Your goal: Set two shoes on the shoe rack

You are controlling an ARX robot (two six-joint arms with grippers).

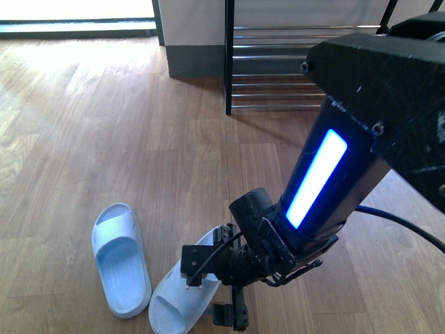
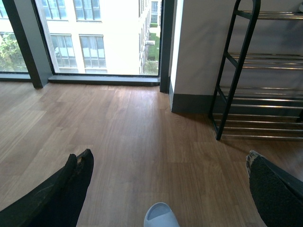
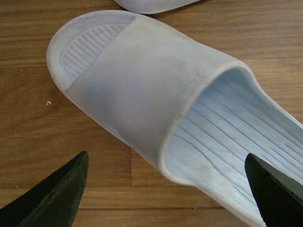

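The right gripper is hovering low over the wooden floor, jaws spread wide. One jaw is standing off one flank of the nearer slide, the other over its open heel part behind the strap. Nothing is being gripped; the pale blue foam is sitting loose between the jaws. This slide is lying flat, and the other slide is lying just beside it on the left. I cannot tell whether the two are touching.

The shoe rack is standing well apart from both, over by the far wall, and no shoe is showing on the bars I can see. The left gripper is hanging released as well, holding nothing and facing the rack, with one pale blue toe peeking in at the edge of its view.

To my eye this is the pick-up of the first shoe, with nothing placed yet. The next move seems to call for dropping a touch lower and closing across the strap. The grip should be firm, since soft foam may well squash and slip. Then the slide needs lifting clear and carrying to the rack, to be laid across the bars.
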